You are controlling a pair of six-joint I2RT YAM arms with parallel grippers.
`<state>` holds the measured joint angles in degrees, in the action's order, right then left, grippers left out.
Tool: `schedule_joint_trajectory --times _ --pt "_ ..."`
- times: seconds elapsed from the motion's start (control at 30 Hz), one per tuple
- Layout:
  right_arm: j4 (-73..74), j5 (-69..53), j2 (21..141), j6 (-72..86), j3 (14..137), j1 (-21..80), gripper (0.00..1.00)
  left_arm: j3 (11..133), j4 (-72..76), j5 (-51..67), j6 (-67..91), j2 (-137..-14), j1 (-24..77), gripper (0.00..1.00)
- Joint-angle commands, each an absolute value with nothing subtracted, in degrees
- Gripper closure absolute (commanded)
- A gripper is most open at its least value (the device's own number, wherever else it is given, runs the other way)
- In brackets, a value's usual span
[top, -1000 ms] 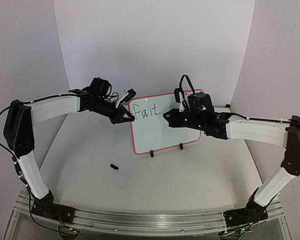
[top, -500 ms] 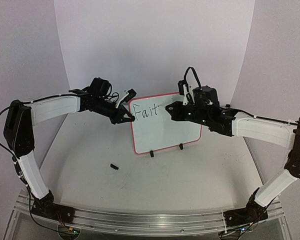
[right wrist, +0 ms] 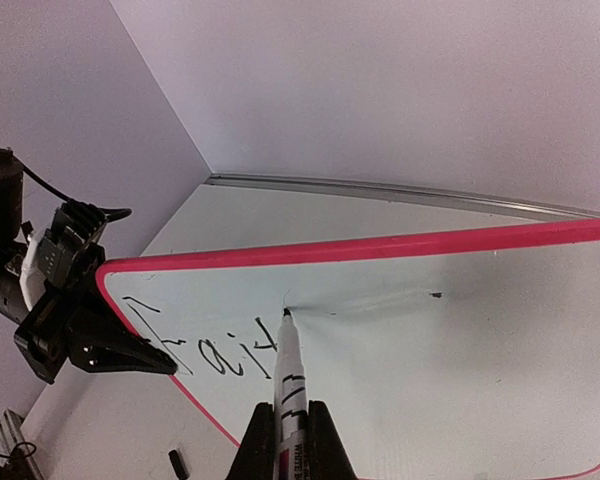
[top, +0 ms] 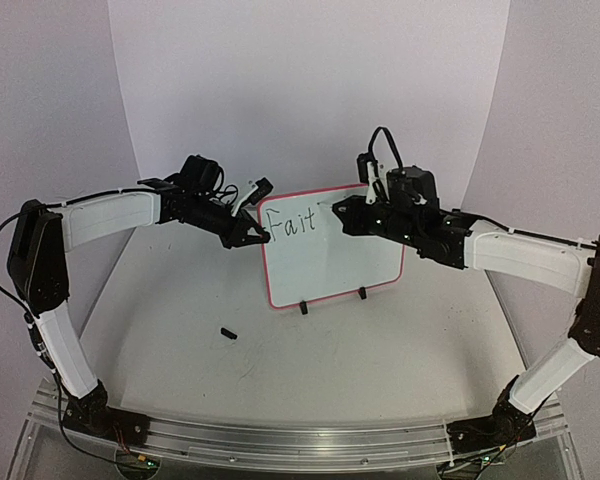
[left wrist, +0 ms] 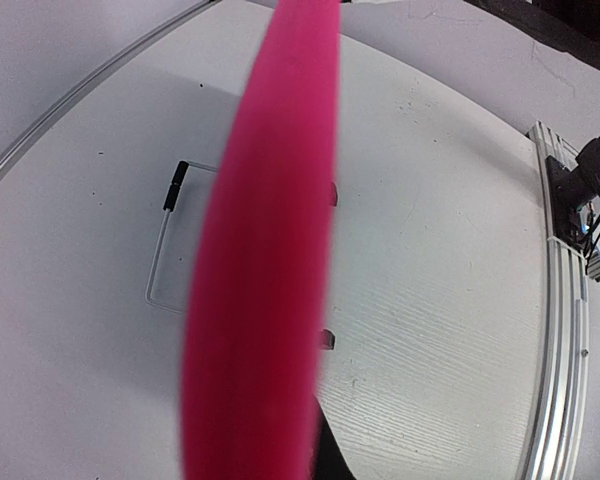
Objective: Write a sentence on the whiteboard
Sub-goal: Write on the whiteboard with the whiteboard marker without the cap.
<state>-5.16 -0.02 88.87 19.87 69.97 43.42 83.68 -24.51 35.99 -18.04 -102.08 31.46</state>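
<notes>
The whiteboard (top: pixel 330 250) stands upright on two black feet at the middle back of the table, its frame red-pink. The sentence (top: pixel 288 222) reads "Fait" along the top left, and shows again in the right wrist view as thin dark letters (right wrist: pixel 205 350). My left gripper (top: pixel 258 237) is shut on the board's left edge; in its wrist view the blurred pink frame (left wrist: pixel 265 250) fills the middle. My right gripper (right wrist: pixel 288 435) is shut on a white marker (right wrist: pixel 291 385). The marker's tip rests on the board just right of the "t".
A small black marker cap (top: pixel 229 333) lies on the table in front of the board's left side. White walls close in the back and both sides. A metal rail (top: pixel 300 440) runs along the near edge.
My right gripper has carried the marker a little up, just right of the "t". The left gripper and the board have stayed put.
</notes>
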Motion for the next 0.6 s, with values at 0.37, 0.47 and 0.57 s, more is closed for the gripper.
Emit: schedule_joint_trajectory --times 0.37,0.47,0.57 --pt "-6.33 2.34 88.89 21.33 66.42 43.24 1.00 84.02 -29.37 30.18 -21.45 -104.59 31.82 1.00" --pt "-6.22 2.03 88.87 21.98 65.42 43.27 1.00 84.08 -29.43 30.16 -21.46 -104.59 31.82 1.00" --pt "-6.13 1.89 89.14 22.22 65.00 43.25 1.00 84.11 -29.40 30.15 -21.45 -104.51 31.85 1.00"
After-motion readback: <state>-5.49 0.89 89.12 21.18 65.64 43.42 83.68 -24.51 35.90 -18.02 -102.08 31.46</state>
